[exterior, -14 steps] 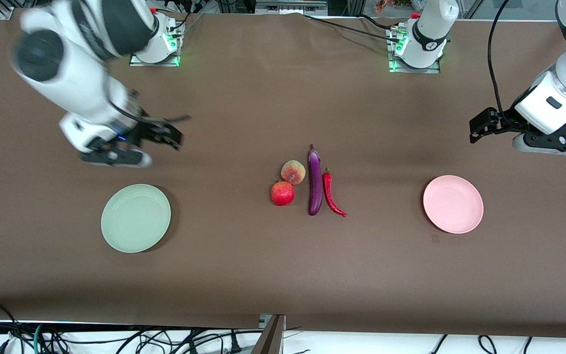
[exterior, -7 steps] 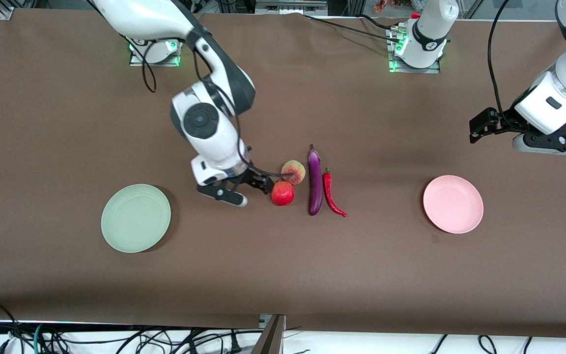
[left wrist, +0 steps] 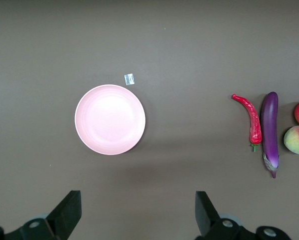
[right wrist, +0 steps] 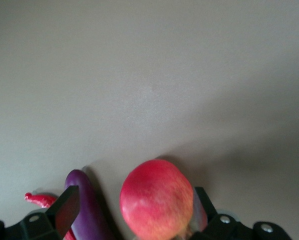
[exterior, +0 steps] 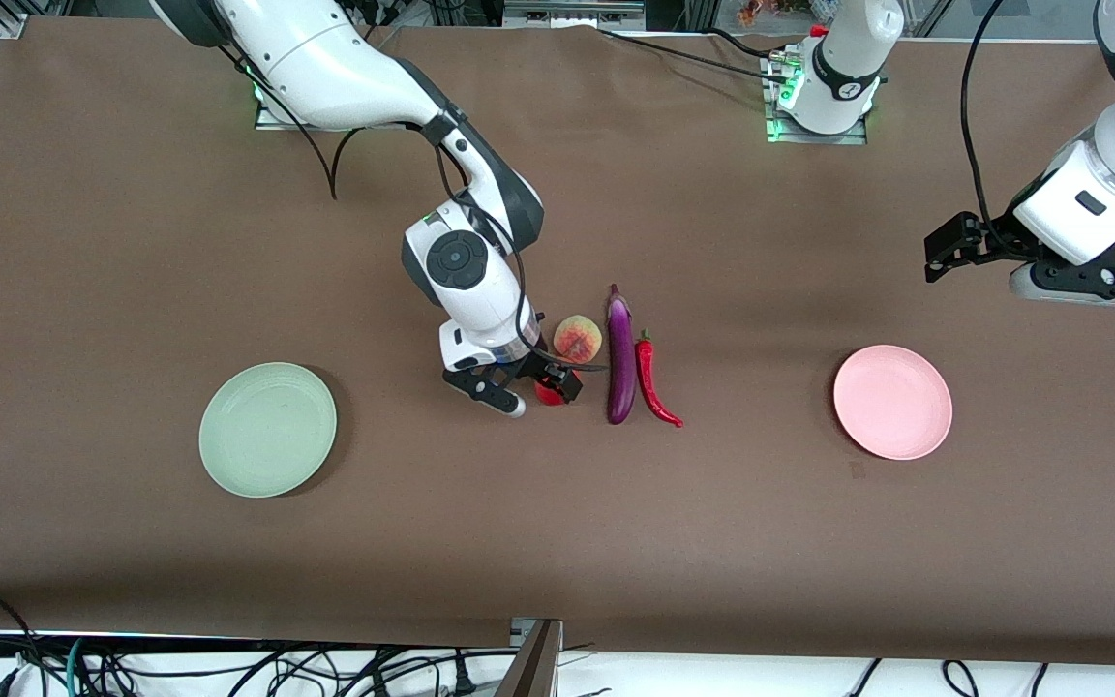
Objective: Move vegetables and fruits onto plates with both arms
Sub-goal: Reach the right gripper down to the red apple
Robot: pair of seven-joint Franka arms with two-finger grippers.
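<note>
My right gripper (exterior: 554, 383) is low over the red pomegranate (exterior: 548, 395), open, with the fruit (right wrist: 157, 200) between its fingers; one finger stands close to it, the other beside the purple eggplant (right wrist: 87, 210). The peach (exterior: 577, 339), eggplant (exterior: 620, 358) and red chili (exterior: 654, 382) lie side by side at mid table. The mint green plate (exterior: 267, 429) is toward the right arm's end, the pink plate (exterior: 891, 401) toward the left arm's end. My left gripper (exterior: 940, 254) waits open and empty in the air near the pink plate (left wrist: 110, 119).
The arm bases (exterior: 819, 92) stand along the table's edge farthest from the front camera. A small tag (exterior: 856, 469) lies on the brown cloth by the pink plate. Cables (exterior: 83, 658) hang below the table's front edge.
My right arm has swung from above the green plate to the middle of the table and lowered its gripper around the pomegranate. The left arm has not moved.
</note>
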